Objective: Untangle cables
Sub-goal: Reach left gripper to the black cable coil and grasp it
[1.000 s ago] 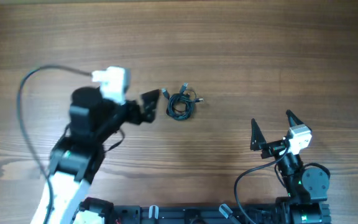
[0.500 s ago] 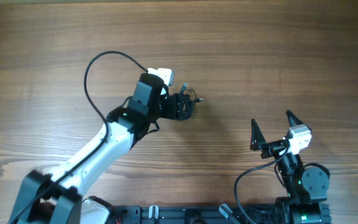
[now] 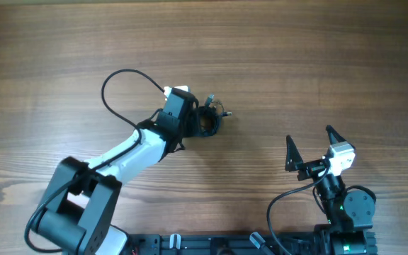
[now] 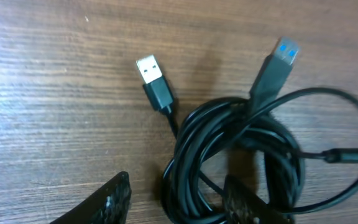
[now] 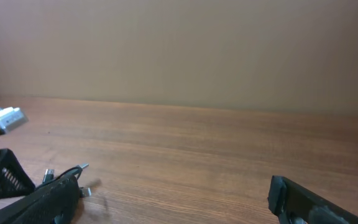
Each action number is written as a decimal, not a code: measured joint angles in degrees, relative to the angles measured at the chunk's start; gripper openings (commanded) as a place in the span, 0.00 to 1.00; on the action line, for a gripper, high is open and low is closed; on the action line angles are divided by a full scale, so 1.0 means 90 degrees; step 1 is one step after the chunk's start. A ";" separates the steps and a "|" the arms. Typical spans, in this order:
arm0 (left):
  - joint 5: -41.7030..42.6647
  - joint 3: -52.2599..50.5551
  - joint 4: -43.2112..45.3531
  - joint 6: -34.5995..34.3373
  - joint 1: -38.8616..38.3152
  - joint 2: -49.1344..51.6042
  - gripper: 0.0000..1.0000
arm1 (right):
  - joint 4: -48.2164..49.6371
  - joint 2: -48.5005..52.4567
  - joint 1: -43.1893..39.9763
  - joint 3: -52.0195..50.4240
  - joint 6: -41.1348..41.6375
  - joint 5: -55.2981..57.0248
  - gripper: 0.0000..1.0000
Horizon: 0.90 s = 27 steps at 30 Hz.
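Note:
The cables lie as a small black coil on the wooden table, just left of centre. In the left wrist view the coil has a silver USB plug and a blue-tipped plug sticking out from it. My left gripper is down over the coil, with one of its fingers just clear of the coil's left side and the other inside the loop. The jaws stand partly apart around the strands. My right gripper is open and empty near the front right. From there the cable ends show at far left.
The left arm's thick black wire loops over the table behind the arm. The arm bases sit at the front edge. In the right wrist view the left arm's white camera housing shows at the left, with a plain wall behind.
My left arm has swung right and reached down onto the coil, and its jaws have narrowed around the strands. The right arm has not moved.

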 measured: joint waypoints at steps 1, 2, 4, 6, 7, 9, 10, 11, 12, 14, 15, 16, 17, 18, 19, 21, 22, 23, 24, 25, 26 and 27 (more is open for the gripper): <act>-0.0002 0.0000 0.0000 -0.0005 -0.0053 0.0063 0.47 | 0.0000 0.0000 0.0000 0.0000 0.0000 0.0000 1.00; 0.0000 0.0000 0.0010 -0.0007 -0.0104 0.0117 0.39 | 0.0000 0.0000 0.0000 0.0000 0.0000 0.0000 1.00; 0.0000 0.0000 0.0063 -0.0046 -0.0192 0.0206 0.25 | 0.0000 0.0000 0.0000 0.0000 0.0000 0.0000 1.00; -0.0019 0.0000 0.0100 -0.0063 -0.0206 0.0243 0.18 | 0.0000 0.0000 0.0000 0.0000 0.0000 0.0000 1.00; -0.0041 0.0000 0.0163 -0.0083 -0.0211 0.0316 0.14 | 0.0000 0.0000 0.0000 0.0000 0.0000 0.0000 1.00; -0.0124 0.0002 0.0233 -0.0068 -0.0211 0.0437 0.04 | 0.0000 0.0000 0.0000 0.0000 0.0000 0.0000 1.00; -0.0204 0.0029 0.0274 -0.0056 -0.0211 0.0454 0.04 | 0.0000 0.0000 0.0000 0.0000 0.0000 0.0000 1.00; -0.0245 0.0044 0.0282 0.0007 -0.0211 0.0459 0.04 | 0.0000 0.0000 0.0000 0.0000 0.0000 0.0000 1.00; -0.0270 0.0044 0.0299 0.0165 -0.0214 0.0461 0.04 | 0.0000 0.0000 0.0000 0.0000 0.0000 0.0000 1.00; -0.0311 0.0044 0.0313 0.0750 -0.0216 0.0457 0.04 | 0.0000 0.0000 0.0000 0.0000 0.0000 0.0000 1.00; -0.0338 0.0044 0.0287 0.1095 -0.0216 0.0427 0.04 | 0.0000 0.0000 0.0000 0.0000 0.0000 0.0000 1.00; -0.0369 0.0044 0.0236 0.1440 -0.0216 0.0359 0.04 | 0.0000 0.0000 0.0000 0.0000 0.0000 0.0000 1.00; -0.0430 0.0041 0.0163 0.1921 -0.0216 0.0216 0.04 | 0.0000 0.0000 0.0000 0.0000 0.0000 0.0000 1.00; -0.0464 0.0041 0.0131 0.2142 -0.0216 0.0090 0.05 | 0.0000 0.0000 0.0000 0.0000 0.0000 0.0000 1.00; -0.0500 0.0039 0.0095 0.2482 -0.0216 -0.0148 0.22 | 0.0000 0.0000 0.0000 0.0000 0.0000 0.0000 1.00; -0.0544 0.0039 0.0083 0.2885 -0.0216 -0.0685 0.57 | 0.0000 0.0000 0.0000 0.0000 0.0000 0.0000 1.00; -0.0546 0.0039 0.0053 0.2939 -0.0216 -0.0862 0.68 | 0.0000 0.0000 0.0000 0.0000 0.0000 0.0000 1.00; -0.0551 0.0039 0.0036 0.2985 -0.0216 -0.1037 0.74 | 0.0000 0.0000 0.0000 0.0000 0.0000 0.0000 1.00; -0.0556 0.0041 0.0024 0.2980 -0.0216 -0.1151 0.78 | 0.0000 0.0000 0.0000 0.0000 0.0000 0.0000 1.00; -0.0571 0.0044 -0.0010 0.2934 -0.0216 -0.1212 0.80 | 0.0000 0.0000 0.0000 0.0000 0.0000 0.0000 1.00; -0.0576 0.0046 -0.0083 0.2878 -0.0216 -0.1217 0.80 | 0.0000 0.0000 0.0000 0.0000 0.0000 0.0000 1.00; -0.0585 0.0044 -0.0175 0.2817 -0.0211 -0.1217 0.80 | 0.0000 0.0000 0.0000 0.0000 0.0000 0.0000 1.00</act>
